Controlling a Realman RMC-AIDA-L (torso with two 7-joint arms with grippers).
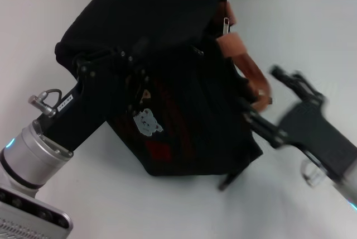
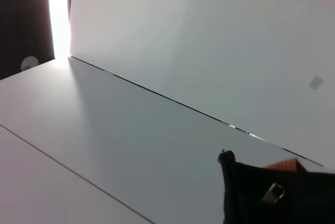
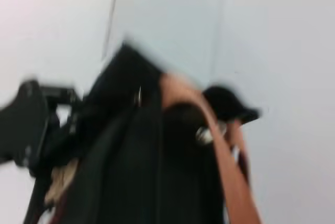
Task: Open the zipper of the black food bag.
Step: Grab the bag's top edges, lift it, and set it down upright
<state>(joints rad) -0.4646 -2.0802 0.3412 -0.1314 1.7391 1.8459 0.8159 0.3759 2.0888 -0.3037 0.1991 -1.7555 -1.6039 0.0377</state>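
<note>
The black food bag [image 1: 178, 82] stands tilted in the middle of the white table, its bear patch [image 1: 147, 122] and red lettering facing me. Rust-brown handles [image 1: 248, 66] hang on its right side. A small silver pull [image 1: 226, 27] dangles near the top by the handles; I cannot tell which zipper it belongs to. My left gripper [image 1: 131, 80] grips the bag's fabric at its upper front, black against black. My right gripper [image 1: 259, 110] is blurred at the bag's right edge beside the handles, open. The left wrist view catches a bag corner [image 2: 261, 192] with a silver pull [image 2: 272, 193].
The white table [image 1: 312, 27] runs to a tiled wall at the back. In the right wrist view the blurred bag [image 3: 131, 171] and a brown strap [image 3: 230, 177] fill the lower part, with the left gripper [image 3: 31, 124] beyond.
</note>
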